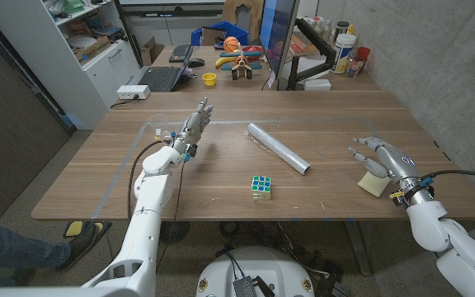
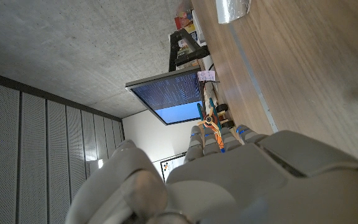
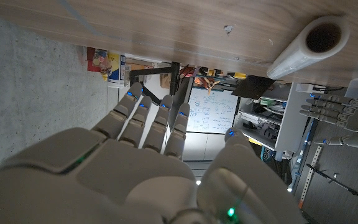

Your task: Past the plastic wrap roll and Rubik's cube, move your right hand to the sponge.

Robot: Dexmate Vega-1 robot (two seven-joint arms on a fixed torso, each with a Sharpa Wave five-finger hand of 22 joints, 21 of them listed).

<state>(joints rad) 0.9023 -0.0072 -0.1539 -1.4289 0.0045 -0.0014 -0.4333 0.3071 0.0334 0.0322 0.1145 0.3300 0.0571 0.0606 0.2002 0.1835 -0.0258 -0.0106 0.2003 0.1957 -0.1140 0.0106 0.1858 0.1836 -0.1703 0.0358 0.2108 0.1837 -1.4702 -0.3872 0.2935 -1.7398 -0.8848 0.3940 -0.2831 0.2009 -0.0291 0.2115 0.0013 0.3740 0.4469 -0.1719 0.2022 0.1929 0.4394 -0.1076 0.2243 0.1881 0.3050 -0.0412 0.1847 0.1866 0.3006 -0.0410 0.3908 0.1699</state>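
The right hand [image 1: 383,157], fingers spread wide and holding nothing, hovered over the pale, blocky sponge [image 1: 373,184] on the wood-grain counter [image 1: 221,173], right of the shiny cylindrical plastic wrap roll [image 1: 278,148].

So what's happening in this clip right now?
The robot's right hand hovers open just over the sponge near the table's right edge, holding nothing. The plastic wrap roll and Rubik's cube lie untouched mid-table. The left hand is raised over the table's left part, fingers extended, empty.

The whiteboard [image 3: 211,112] bears writing, seemingly too small to read.
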